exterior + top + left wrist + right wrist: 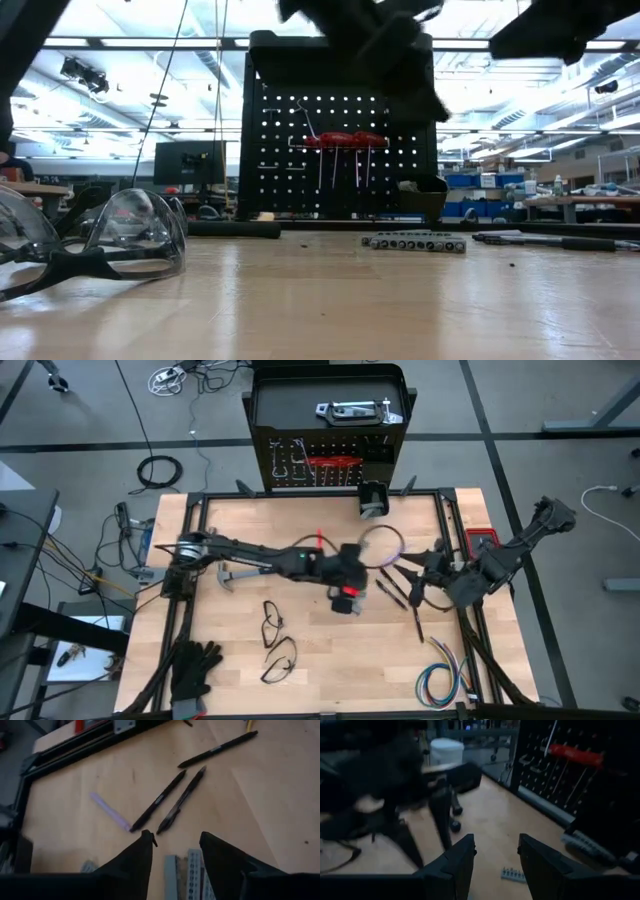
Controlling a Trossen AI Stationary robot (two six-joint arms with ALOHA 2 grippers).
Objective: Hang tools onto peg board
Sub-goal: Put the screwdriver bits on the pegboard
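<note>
Grey metal pieces point(190, 877) lie on your table point(320, 670) right under the left gripper point(175, 845), whose fingers stand spread and empty. Your right gripper point(496, 851) hovers nearby, also spread, side-on to the peg board point(340, 150) with red-handled tools point(345, 140) hanging.

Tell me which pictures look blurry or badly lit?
Low view: the glasses up close are out of focus, ceiling lights glare behind the peg board. Right wrist view: dim, with the other arm smeared. Left wrist view: the pens look soft.
</note>
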